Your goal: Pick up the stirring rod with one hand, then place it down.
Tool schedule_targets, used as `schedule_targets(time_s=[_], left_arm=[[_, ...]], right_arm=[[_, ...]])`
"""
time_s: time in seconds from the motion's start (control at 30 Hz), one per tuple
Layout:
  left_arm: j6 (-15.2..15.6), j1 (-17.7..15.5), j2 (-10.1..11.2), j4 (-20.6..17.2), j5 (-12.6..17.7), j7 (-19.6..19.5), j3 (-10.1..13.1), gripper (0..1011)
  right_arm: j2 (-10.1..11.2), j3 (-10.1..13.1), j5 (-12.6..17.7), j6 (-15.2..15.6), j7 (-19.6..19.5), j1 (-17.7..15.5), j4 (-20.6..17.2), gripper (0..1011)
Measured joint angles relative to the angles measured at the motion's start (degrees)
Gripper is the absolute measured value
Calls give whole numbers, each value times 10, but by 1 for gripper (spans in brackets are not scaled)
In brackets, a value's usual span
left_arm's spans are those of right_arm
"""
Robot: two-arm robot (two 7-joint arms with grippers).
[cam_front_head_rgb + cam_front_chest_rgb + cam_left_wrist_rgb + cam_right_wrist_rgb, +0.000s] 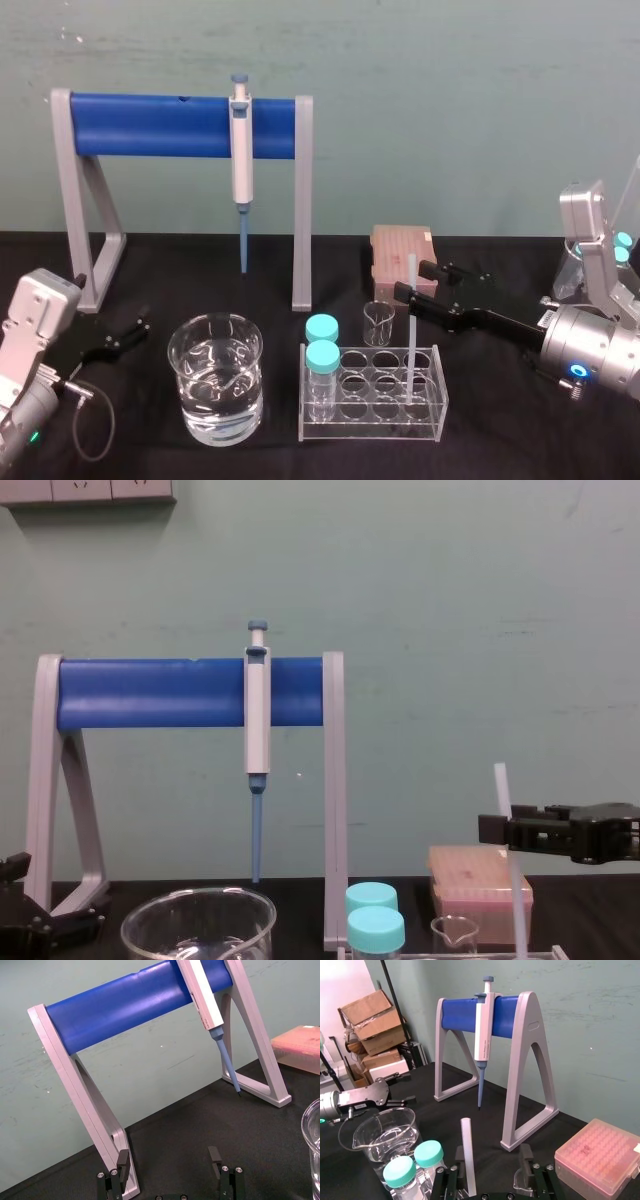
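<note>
The stirring rod [411, 320] is a thin translucent white stick standing nearly upright in a hole of the clear tube rack [370, 415]. My right gripper [412, 280] reaches in from the right at the rod's upper part and is open, one finger on each side of it. In the right wrist view the rod [466, 1150] stands close to one finger, with the other finger [525, 1157] well apart from it. The chest view has the rod [503, 790] rising past the black fingers. My left gripper [120, 335] is held open above the table at the left, holding nothing.
A beaker of water [215, 385] stands left of the rack. Two teal-capped vials [322, 350] sit in the rack's left end. A small empty beaker [378, 322] and a pink tip box [402, 255] stand behind it. A pipette [241, 150] hangs on the blue-barred stand [180, 125].
</note>
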Motion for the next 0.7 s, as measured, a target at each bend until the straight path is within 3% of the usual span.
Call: schedule_targets(time_s=[0.2,0.23,0.33,0.57,0.7], left_arm=[[0,0,0,0,0,0,0,1005],[0,0,0,0,0,0,0,1005],[0,0,0,0,0,0,0,1005],[0,0,0,0,0,0,0,1005],[0,0,0,0,0,0,0,1005]], right_arm=[[1,1,-1,1,-1,-1,-2,812],[2,1,-2,2,-1,-2,-4,890],[2,1,-3,2,-2,-3,-5,978],[3,2,-5,3,-5,-6,-11,1002],[17,15,-8,7,-28,-21,-44,1003]])
